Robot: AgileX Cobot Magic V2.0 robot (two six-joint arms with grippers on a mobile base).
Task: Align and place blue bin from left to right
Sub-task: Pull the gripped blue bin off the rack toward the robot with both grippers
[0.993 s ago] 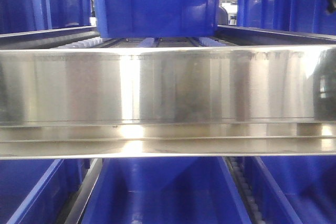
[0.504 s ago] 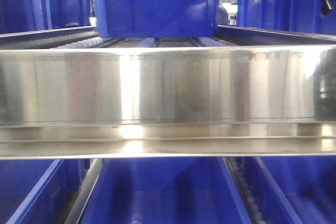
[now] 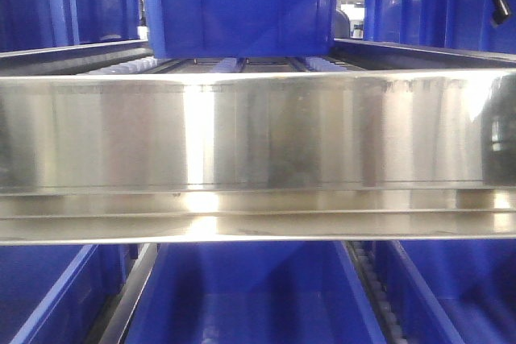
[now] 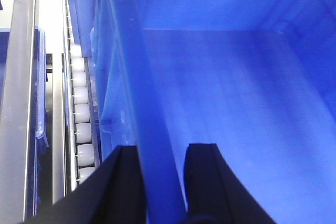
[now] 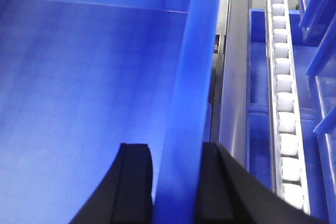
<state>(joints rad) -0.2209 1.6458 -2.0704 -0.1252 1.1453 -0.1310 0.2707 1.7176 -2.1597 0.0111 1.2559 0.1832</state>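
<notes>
1. My left gripper (image 4: 164,182) was clamped on the left wall of the blue bin (image 4: 236,103). One black finger (image 4: 126,182) sat outside the rim and the other inside.
2. My right gripper (image 5: 176,182) held the bin's right wall the same way, with the thick rim pinched between both fingers.
3. In the front view, the bin was at the top edge of the picture, above the steel front rail (image 3: 258,134) and roughly square to it.
4. Its base was well above the roller tracks (image 3: 121,66).
5. Neighbouring bins stood in the left, middle and right lanes (image 3: 435,6) of the rack's upper level, behind mine. A lower bin (image 3: 250,296) sat under the front rail.
6. In the left wrist view, white rollers (image 4: 81,119) ran just outside the gripped wall, with a steel side rail (image 4: 18,103) beyond them.
7. In the right wrist view, a steel divider (image 5: 233,77) ran just beside the gripped wall, with a roller strip (image 5: 283,103) past it.
</notes>
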